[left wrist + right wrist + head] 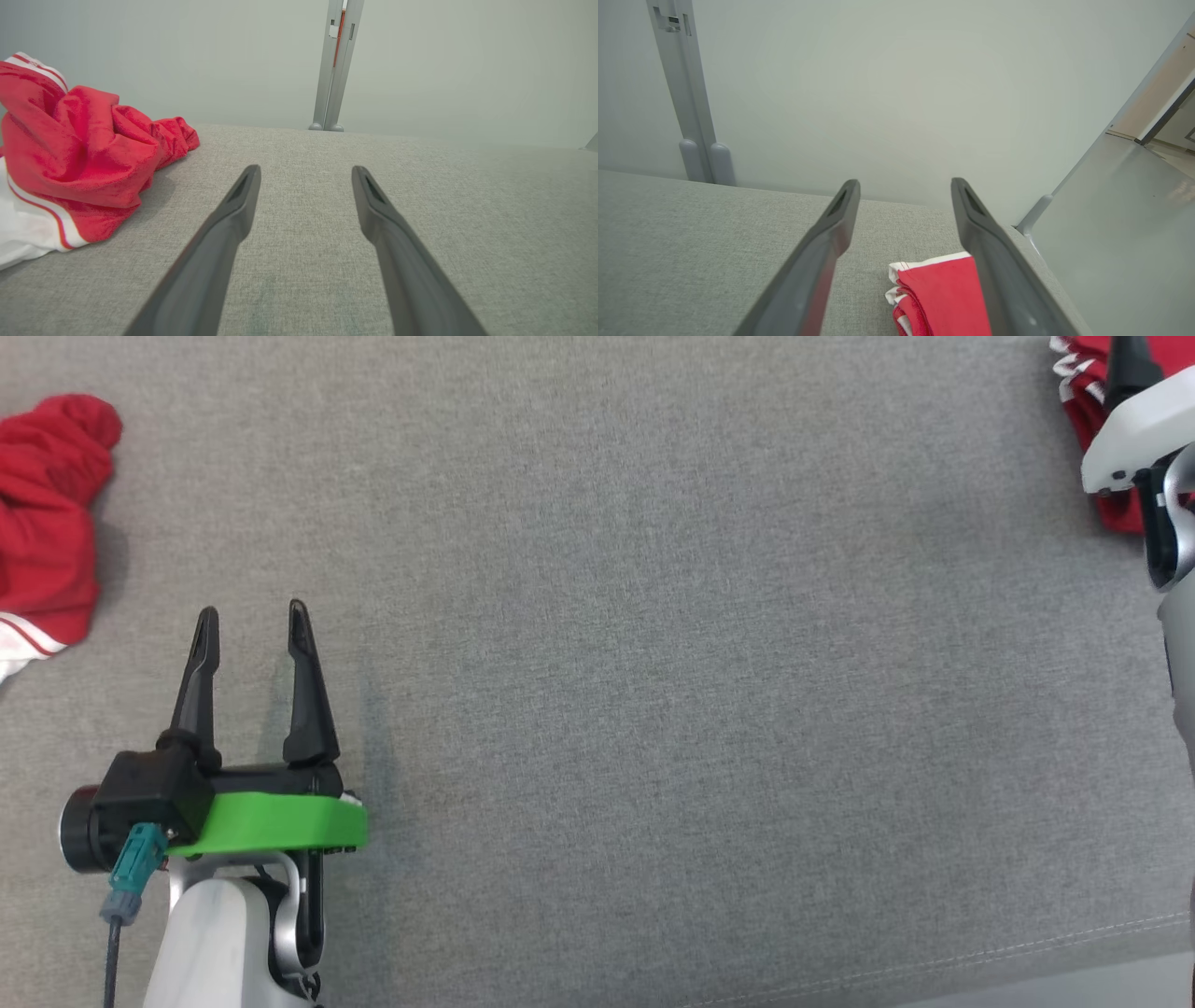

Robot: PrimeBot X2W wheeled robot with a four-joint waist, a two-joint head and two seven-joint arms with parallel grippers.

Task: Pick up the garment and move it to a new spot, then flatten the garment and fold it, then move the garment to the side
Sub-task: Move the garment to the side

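Observation:
A folded red garment point(943, 294) with white trim lies on the grey fabric surface near its right edge, at the top right of the head view point(1083, 401). My right gripper point(903, 186) hangs open just above it, fingers apart with nothing between them; the garment shows below and between the fingers. A second red garment point(47, 523), crumpled and with white striped trim, lies at the far left point(84, 154). My left gripper point(252, 616) is open and empty over bare fabric, to the right of that crumpled heap point(306, 172).
The grey fabric surface point(653, 663) stretches wide between the two arms, with a stitched front edge at the lower right. A grey post point(334, 65) stands against the pale wall behind. Past the surface's right edge stands a grey side panel.

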